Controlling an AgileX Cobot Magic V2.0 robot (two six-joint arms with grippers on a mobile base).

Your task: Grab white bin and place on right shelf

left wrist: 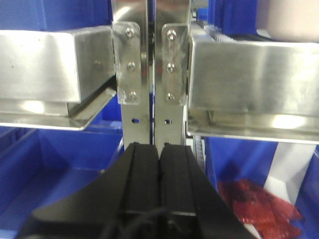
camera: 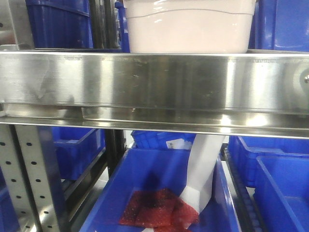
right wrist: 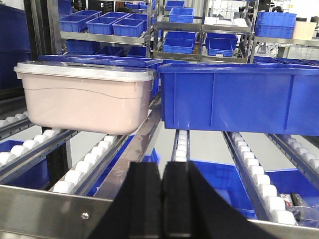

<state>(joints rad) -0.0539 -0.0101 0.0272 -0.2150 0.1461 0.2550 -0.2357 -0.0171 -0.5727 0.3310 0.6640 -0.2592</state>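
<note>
Judging from how things lie, the white bin already rests on the right shelf's rollers, ahead and left of the right gripper, beside a blue bin. Both the right and the left gripper are pressed closed and empty, so only retreat seems left. Only the right wrist view shows the bin's roller seating; the front view shows just its front above the rail.

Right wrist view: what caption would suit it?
White bin beside a blue bin on roller rails, closed right gripper in front.
</note>
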